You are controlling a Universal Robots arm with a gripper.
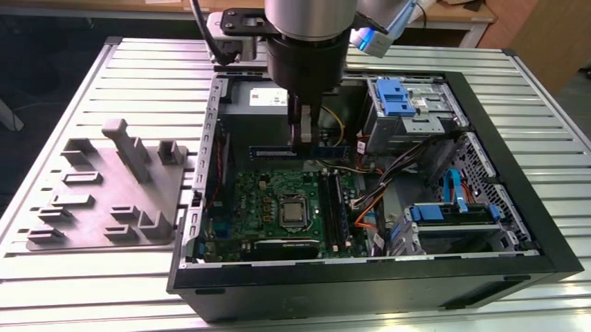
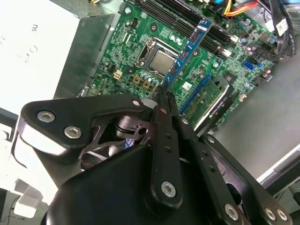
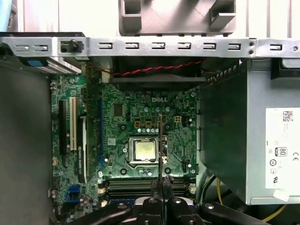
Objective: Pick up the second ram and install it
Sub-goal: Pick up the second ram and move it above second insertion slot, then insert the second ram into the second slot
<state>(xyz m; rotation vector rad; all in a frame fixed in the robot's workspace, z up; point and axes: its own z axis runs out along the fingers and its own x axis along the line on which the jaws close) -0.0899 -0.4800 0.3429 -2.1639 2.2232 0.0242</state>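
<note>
memory stick hangs pinched near its middle between the closed fingers of the end effector, in the air above the motherboard inside the open computer case. its long axis lies level and runs from the exterior view's left to its right. the memory slots run crosswise to it, just beside the processor socket on the exterior view's right.

in the first wrist view the stick shows edge-on as a thin line reaching out from the end effector past the socket, again at about a right angle to the slots. by my reading, stick and slots are not yet lined up, and the stick touches nothing but the fingers.

the case also holds a power supply, drive cages and loose cables. a grey tray with upright pegs lies on the worktop just beside the case, on the exterior view's left.
</note>
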